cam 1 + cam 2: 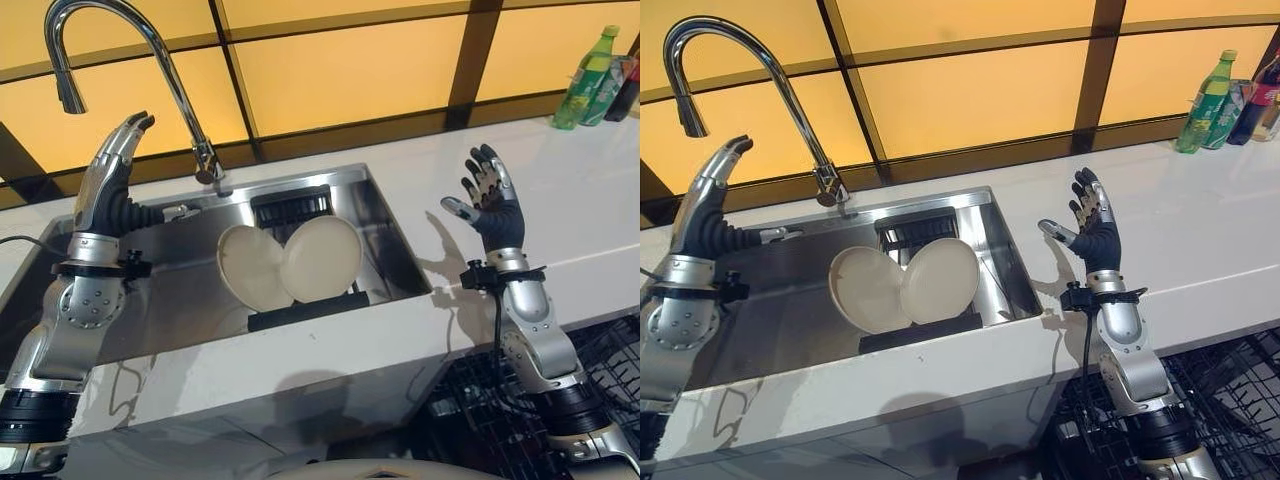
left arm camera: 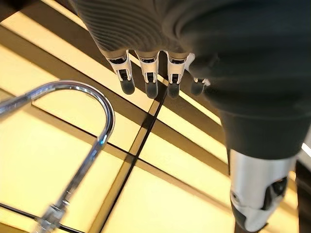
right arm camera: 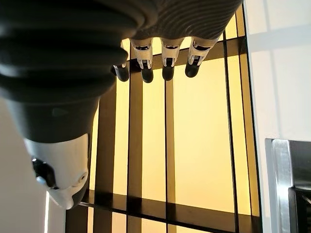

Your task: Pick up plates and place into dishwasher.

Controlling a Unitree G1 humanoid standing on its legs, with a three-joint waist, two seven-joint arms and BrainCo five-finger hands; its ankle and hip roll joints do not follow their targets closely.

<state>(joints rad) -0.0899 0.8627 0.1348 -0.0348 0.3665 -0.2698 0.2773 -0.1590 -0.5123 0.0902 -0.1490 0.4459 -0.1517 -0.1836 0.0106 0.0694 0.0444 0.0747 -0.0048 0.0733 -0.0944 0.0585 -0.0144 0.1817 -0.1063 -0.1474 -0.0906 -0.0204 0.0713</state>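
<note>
Two plates (image 1: 290,262) stood on edge in a black rack (image 1: 300,310) inside the sink (image 1: 390,240), leaning together and overlapping, faces toward the near side. The left hand (image 1: 112,170) and right hand (image 1: 490,205) were raised, fingers straight, holding nothing.

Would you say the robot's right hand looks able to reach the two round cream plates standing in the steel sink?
Probably yes: the right hand is open and raised over the white counter, and nothing lies between it and the two round cream plates.
</note>
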